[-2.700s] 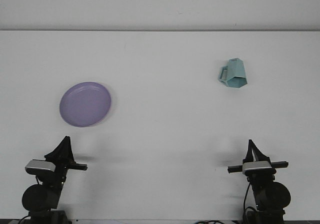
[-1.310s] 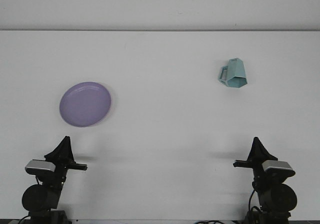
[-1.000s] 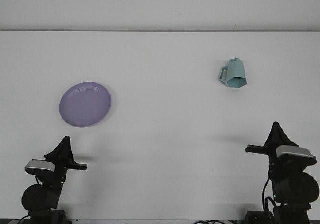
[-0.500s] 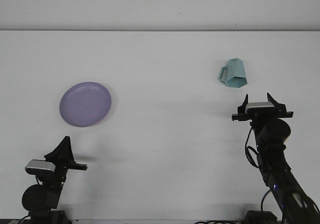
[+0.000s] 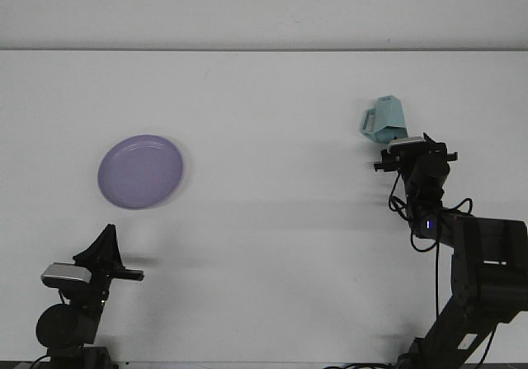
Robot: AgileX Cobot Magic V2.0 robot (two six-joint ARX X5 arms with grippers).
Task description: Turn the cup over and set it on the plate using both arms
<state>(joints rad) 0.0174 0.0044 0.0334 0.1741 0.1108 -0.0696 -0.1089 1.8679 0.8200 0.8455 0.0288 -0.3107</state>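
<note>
A light teal faceted cup (image 5: 384,116) with a handle on its left lies on its side on the white table at the back right. My right arm is stretched out toward it, and the right gripper (image 5: 406,145) sits just in front of the cup's lower edge, seen from behind so its fingers are hidden. A flat purple plate (image 5: 141,171) lies on the left of the table. My left gripper (image 5: 104,245) rests low at the near left, in front of the plate and well apart from it.
The white table (image 5: 264,204) runs to a pale wall at the back. The right arm's body and cables (image 5: 474,270) fill the near right corner. Open tabletop separates the plate and the cup.
My right arm has moved from the near right and reached forward up to the cup. The left arm, the plate and the cup have stayed where they were.
</note>
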